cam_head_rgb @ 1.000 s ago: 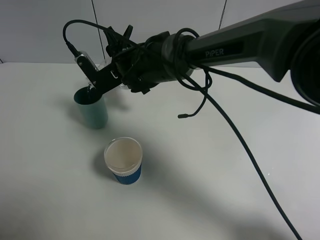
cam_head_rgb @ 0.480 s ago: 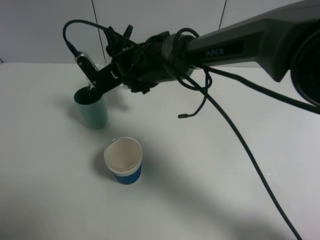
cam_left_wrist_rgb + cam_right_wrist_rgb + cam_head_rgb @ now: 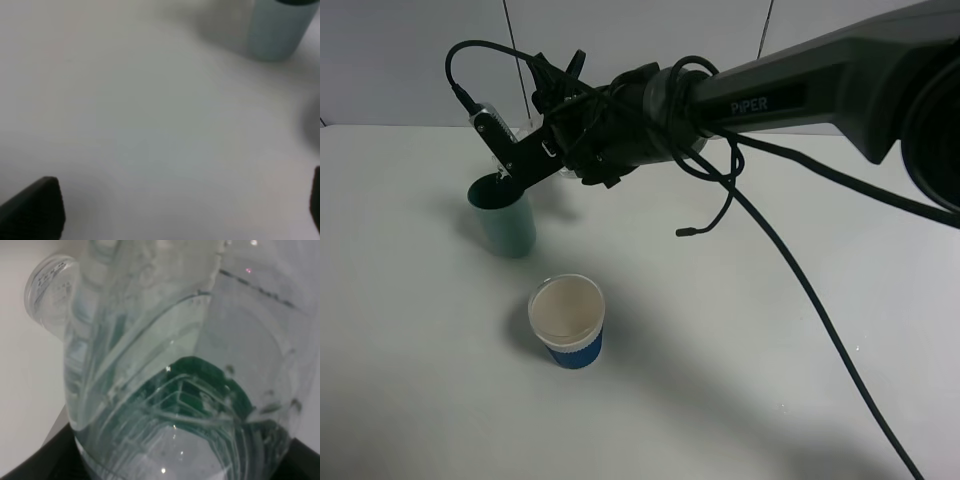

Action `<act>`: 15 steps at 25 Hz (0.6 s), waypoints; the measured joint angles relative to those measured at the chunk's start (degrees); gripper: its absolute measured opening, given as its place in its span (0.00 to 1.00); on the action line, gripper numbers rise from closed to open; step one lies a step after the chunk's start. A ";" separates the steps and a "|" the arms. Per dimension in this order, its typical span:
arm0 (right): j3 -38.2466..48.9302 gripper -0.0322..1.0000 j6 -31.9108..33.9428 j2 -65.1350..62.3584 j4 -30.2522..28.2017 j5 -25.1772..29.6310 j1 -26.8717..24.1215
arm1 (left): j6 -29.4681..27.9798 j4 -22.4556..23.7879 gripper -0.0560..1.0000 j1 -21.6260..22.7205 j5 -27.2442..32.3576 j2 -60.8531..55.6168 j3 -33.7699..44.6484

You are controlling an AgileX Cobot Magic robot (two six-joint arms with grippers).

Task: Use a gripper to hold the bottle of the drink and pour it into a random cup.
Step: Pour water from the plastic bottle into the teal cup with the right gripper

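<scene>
- Right wrist view: bottle (image 3: 165, 365), clear plastic, lying tilted and filling almost the whole picture. Its mouth (image 3: 50, 282) is uncapped. A dark green label (image 3: 200, 385) shows through the clear wall. Black parts of the right jaws sit against either side of its body. A clear cup shows at the upper left.
- Exterior high view: right arm (image 3: 800, 90), black, lettered PIPER, reaching from the right across to the far left of the white bench (image 3: 740, 380). The right jaws are pinching the bottle. From here the bottle is only pale clear patches among black parts and looped cables (image 3: 800, 280); label and mouth cannot be made out.
- Exterior high and left wrist views: teal cup (image 3: 505, 225), upright, directly below the camera mount on the right gripper. The camera mount reaches its rim; whether it touches cannot be told.
- Exterior high view only: paper cup (image 3: 568, 320), blue below, pale inside, upright. It stands nearer the camera than the teal cup and apart from it, with nothing over it.
- Left wrist view, blurred: left jaws spread wide, dark tips at opposite edges, only bare bench between them. The teal cup's lower wall shows well apart from them. These jaws show in this view alone.
- All views: whether liquid is leaving the mouth cannot be told.
</scene>
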 joint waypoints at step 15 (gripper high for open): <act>0.00 0.59 0.00 0.00 0.00 0.00 0.00 | 0.00 0.00 0.99 0.00 0.00 0.00 0.00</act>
